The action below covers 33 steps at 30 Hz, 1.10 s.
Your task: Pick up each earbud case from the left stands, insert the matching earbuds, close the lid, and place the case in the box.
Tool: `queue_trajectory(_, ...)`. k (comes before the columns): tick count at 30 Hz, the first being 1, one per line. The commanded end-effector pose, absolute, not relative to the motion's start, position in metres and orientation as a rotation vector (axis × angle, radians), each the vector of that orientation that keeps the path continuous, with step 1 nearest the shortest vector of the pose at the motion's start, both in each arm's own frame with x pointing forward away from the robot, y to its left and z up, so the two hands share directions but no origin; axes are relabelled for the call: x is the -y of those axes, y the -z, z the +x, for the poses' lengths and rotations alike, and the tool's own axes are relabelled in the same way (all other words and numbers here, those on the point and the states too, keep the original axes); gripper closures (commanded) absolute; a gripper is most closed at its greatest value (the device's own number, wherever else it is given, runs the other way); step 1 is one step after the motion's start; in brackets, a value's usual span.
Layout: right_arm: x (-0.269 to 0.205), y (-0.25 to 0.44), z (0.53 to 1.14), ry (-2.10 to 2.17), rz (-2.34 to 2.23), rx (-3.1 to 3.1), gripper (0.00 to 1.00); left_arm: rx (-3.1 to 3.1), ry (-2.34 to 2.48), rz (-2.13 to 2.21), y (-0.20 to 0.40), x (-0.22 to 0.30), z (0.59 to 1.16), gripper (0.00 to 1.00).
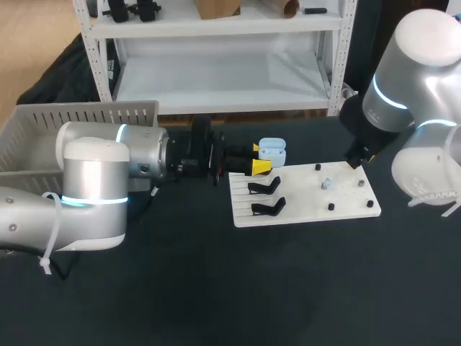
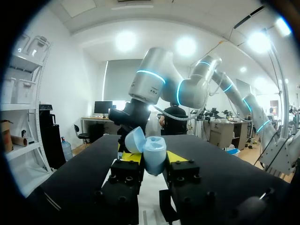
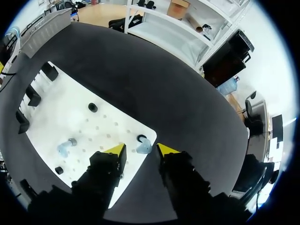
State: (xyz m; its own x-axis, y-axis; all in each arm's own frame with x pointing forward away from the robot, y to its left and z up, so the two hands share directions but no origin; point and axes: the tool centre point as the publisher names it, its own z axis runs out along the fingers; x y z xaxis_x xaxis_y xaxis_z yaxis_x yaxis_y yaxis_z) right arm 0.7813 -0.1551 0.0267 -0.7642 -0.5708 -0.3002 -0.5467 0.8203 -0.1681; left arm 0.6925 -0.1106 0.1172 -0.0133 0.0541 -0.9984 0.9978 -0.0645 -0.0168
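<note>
Over my dark tabletop (image 1: 216,288), my left tool (image 2: 153,158) pinches the open earbud case (image 2: 151,147); my right tool (image 3: 140,150) hangs spread above the white board (image 3: 70,117).

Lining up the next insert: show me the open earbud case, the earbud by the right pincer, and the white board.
earbud case (image 2: 153,158), left wrist view, lower shell.
earbud (image 3: 144,148), right wrist view, its pale body.
white board (image 1: 302,200), head view, bare middle.
</note>
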Motion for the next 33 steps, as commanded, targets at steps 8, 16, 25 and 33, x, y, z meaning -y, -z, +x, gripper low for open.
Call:
queue_trajectory(8,0.153,-0.025,0.784,0.103,-0.846,-2.674,0.83,-1.23,1.238,1.286,-0.117,0.11,0.691,1.0)
queue_trajectory(16,0.154,-0.026,0.784,0.116,-0.837,-2.68,1.0,-1.23,1.238,1.286,-0.117,0.11,0.691,1.0)
queue_trajectory(25,0.155,-0.041,0.778,0.153,-0.805,-2.671,1.0,-1.23,1.238,1.286,-0.117,0.11,0.691,1.0)
queue_trajectory(33,0.153,-0.072,0.76,0.195,-0.73,-2.677,1.0,-1.23,1.238,1.286,-0.117,0.11,0.691,1.0)
